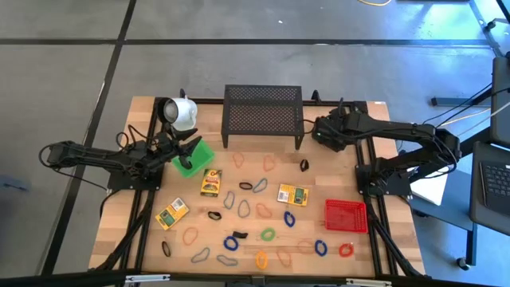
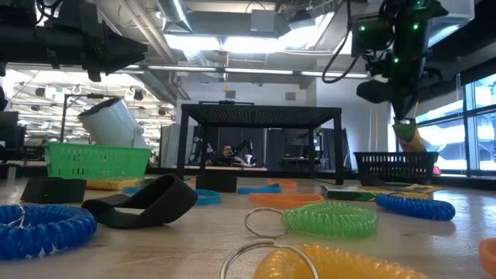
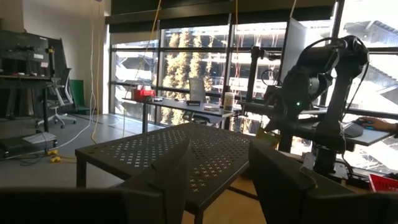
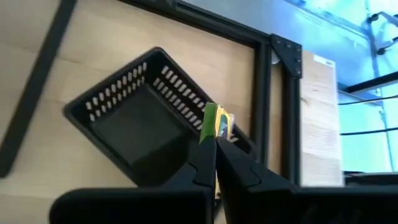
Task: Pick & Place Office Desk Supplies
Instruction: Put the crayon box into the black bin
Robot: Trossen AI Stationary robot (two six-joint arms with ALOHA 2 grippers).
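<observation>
My right gripper [image 4: 215,148] is shut on a small flat yellow box with green print [image 4: 216,122] above a black basket [image 4: 134,127] at the table's far right. In the low view the box [image 2: 408,138] hangs just over the basket [image 2: 395,167]. Three more yellow boxes [image 1: 211,182] [image 1: 171,213] [image 1: 292,194] lie flat on the table among several coloured loops [image 1: 268,234]. My left gripper [image 1: 188,151] stands open above a green basket [image 1: 194,159] at the left, nothing between its fingers [image 3: 171,180]. My right gripper pinches the yellow box between its two fingers by one end [image 4: 214,138]; the rest sticks out past the fingertips, seen edge-on. The fingers slant down from above. The box is lifted clear and hangs over the black basket's rim.
A black mesh shelf [image 1: 263,115] stands at the far middle, a white lamp stands at the far left. A red basket [image 1: 346,215] sits at the near right. Loops are scattered over the near half of the table.
</observation>
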